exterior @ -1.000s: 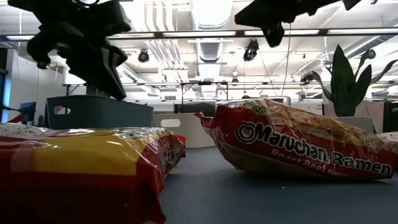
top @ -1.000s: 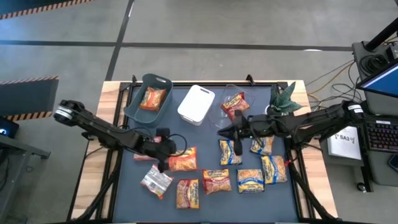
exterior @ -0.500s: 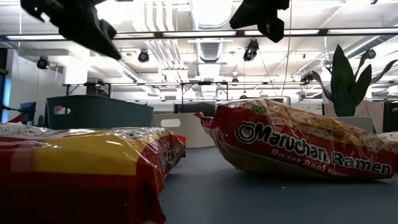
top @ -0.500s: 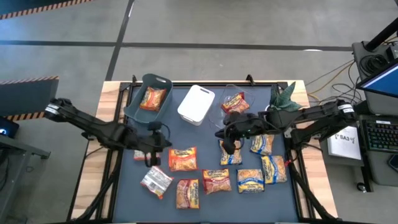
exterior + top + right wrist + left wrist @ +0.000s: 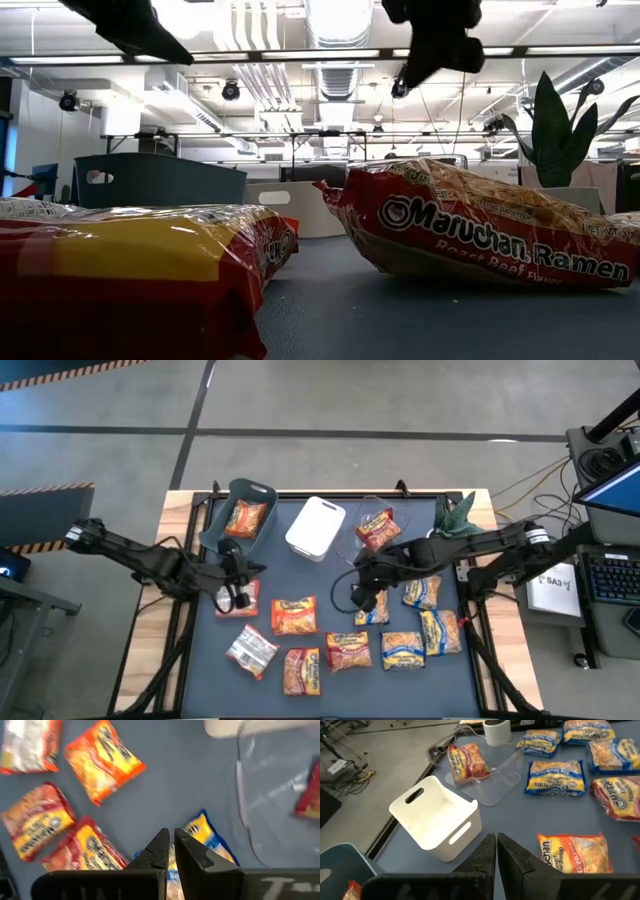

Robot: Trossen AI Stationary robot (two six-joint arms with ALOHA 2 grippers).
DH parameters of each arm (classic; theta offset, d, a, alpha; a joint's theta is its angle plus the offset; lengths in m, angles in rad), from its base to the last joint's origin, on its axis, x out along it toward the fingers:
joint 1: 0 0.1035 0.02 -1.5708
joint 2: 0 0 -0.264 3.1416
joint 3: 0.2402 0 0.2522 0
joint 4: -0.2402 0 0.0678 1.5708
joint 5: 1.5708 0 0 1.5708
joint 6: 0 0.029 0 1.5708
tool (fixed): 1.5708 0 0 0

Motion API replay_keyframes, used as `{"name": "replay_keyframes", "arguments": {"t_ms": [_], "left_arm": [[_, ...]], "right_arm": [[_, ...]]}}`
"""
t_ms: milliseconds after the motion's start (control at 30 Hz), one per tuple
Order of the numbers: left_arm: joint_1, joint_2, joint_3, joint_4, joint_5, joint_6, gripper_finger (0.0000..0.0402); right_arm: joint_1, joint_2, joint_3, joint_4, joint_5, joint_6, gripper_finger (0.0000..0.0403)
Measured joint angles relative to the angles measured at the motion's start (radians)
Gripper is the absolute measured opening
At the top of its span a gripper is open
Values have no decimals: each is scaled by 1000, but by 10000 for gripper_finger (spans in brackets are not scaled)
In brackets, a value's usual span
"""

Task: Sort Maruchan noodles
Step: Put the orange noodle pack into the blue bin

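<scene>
Here, the left gripper [image 5: 232, 603] is held with fingers together (nothing clamped) above a packet just below the grey-green bin [image 5: 215, 530], in which one orange packet [image 5: 246, 517] lies. The Maruchan noodles [image 5: 345, 640] are spread over the mat's left, middle and right. The right gripper [image 5: 362, 601], fingers likewise together, is poised over a blue-and-yellow packet [image 5: 376, 611] near the clear bin [image 5: 362, 545].

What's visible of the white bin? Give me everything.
The white bin is a small rounded-corner rectangular tub that looks like smooth opaque plastic, with slot handles cut into its walls. It sits upright on the blue mat near the table's far edge, between the grey-green bin and the clear bin, turned a little askew. No packet shows inside it from above. One corner seems to meet the clear bin's edge. Neither claw touches it.
</scene>
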Motion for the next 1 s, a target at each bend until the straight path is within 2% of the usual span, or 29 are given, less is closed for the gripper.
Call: {"name": "replay_keyframes", "arguments": {"t_ms": [133, 400, 467, 633, 933, 1000], "left_arm": [[0, 19, -2, -3, 29, -23, 0], [-2, 139, -81, 84, 218, -129, 0], [-6, 181, -112, 140, 274, -143, 0], [-19, 286, -160, 263, 325, -159, 0], [-60, 433, -152, 327, 356, -217, 0], [-81, 464, -152, 367, 359, -218, 0]], "right_arm": [[-1, 20, -1, 0, -23, 10, 18], [-1, 118, -2, 78, -28, 10, 18], [-1, 147, -2, 114, -71, 5, 24], [0, 202, -2, 213, -129, 12, 68], [4, 257, -2, 316, -123, 85, 172], [6, 273, -2, 373, -121, 152, 194]]}}
